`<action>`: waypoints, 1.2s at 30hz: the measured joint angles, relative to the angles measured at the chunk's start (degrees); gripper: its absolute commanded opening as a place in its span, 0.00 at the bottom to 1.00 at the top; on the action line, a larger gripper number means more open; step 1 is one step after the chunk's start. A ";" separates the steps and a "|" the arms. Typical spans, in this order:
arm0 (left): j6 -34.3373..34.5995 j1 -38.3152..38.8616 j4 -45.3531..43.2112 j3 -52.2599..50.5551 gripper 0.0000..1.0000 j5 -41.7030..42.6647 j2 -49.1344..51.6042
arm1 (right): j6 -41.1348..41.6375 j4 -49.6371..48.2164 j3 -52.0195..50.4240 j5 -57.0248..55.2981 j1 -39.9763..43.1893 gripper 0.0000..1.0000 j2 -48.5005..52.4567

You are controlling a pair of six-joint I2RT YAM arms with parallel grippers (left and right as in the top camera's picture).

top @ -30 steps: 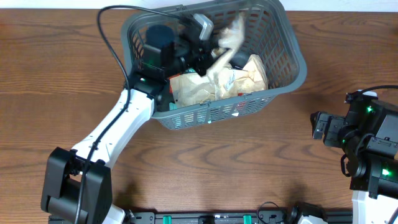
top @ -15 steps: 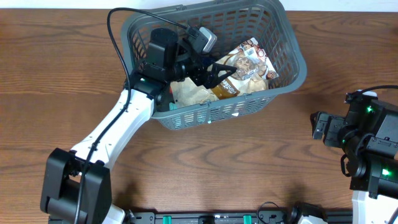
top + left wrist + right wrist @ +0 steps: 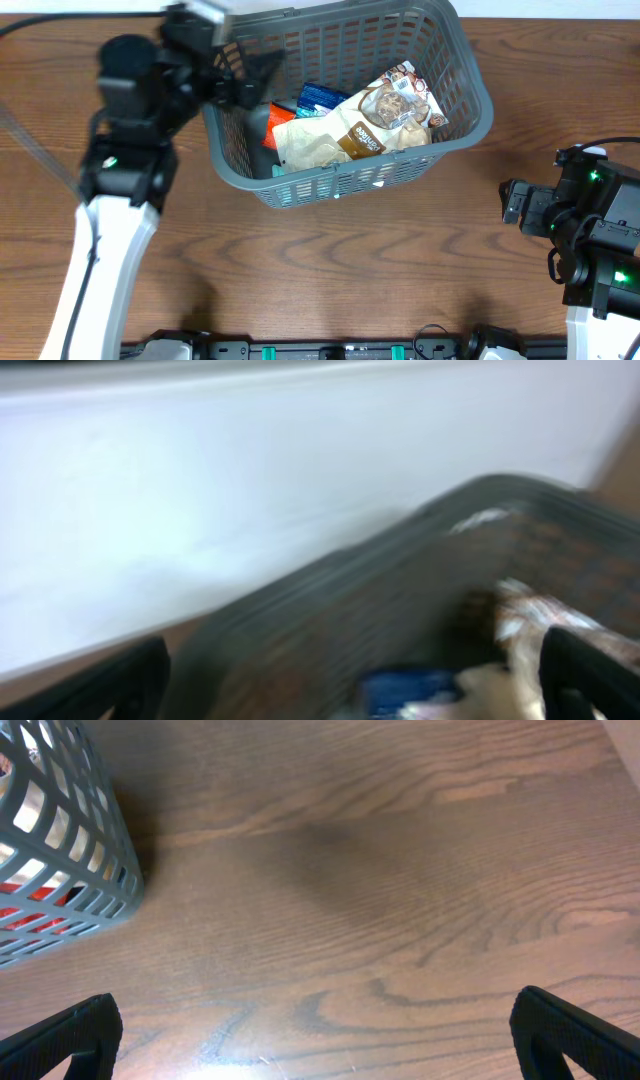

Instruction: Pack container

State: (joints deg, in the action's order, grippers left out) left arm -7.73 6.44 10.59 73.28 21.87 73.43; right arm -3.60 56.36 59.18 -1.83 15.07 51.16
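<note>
Black plastic fingers of the left gripper (image 3: 250, 78) stand spread wide with nothing between them, above the left rim of the large dark grey plastic basket (image 3: 350, 178). The left wrist view is blurred, yet it shows both tips far apart. This lattice-sided container, with a thick rolled rim, sits on the far middle of the table, skewed to the table's edge.

Inside it lies a crinkled tan snack pack with a brown label (image 3: 345, 140). A glossy pack printed with biscuits (image 3: 400, 95) rests against it, and a blue packet (image 3: 320, 97) is tucked behind.

Well to the right, the right gripper (image 3: 320, 1035) is also wide apart and empty, well above the brown wood-grain tabletop (image 3: 400, 270), which has a smooth, faintly shiny surface. A plain white wall (image 3: 200, 490) rises beyond the basket.
</note>
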 measured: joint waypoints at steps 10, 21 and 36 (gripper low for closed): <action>0.20 -6.60 29.38 1.27 0.99 -17.64 -2.32 | 0.02 -0.04 -0.07 0.00 0.00 0.99 -0.02; -1.99 -12.07 48.39 -1.38 0.99 -24.90 -4.68 | 0.00 -0.02 -0.07 0.13 0.00 0.99 -0.02; -0.04 -12.07 62.51 -1.42 0.99 -24.83 -30.97 | 0.02 -0.02 -0.07 0.13 0.00 0.99 0.00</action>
State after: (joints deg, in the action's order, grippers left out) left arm -7.77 -5.63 73.10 71.85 -2.96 42.46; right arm -3.57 56.34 59.11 -1.69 15.07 51.16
